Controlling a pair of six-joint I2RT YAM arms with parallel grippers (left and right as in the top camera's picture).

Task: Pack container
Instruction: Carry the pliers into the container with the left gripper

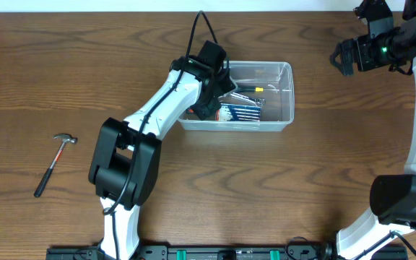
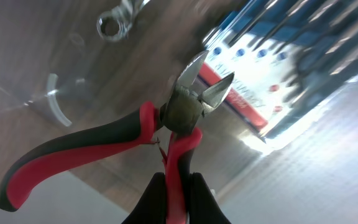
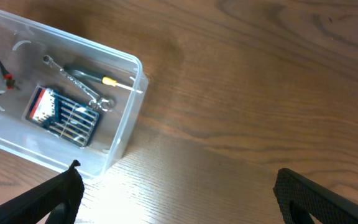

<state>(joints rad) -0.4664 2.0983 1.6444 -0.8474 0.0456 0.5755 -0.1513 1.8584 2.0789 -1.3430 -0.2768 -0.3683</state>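
The clear plastic container (image 1: 286, 119) sits at the table's middle; it also shows in the right wrist view (image 3: 120, 146). Inside lie a blue and white bit set (image 1: 241, 113), a wrench (image 3: 79, 84) and a green-handled screwdriver (image 3: 89, 73). My left gripper (image 2: 178, 202) is shut on one handle of red and black cutting pliers (image 2: 182, 106) and holds them over the container's left part (image 1: 211, 90). My right gripper (image 3: 179, 193) is open and empty, far right at the back of the table (image 1: 349, 54).
A hammer (image 1: 55, 163) with a black handle lies on the wooden table at the left, well away from the container.
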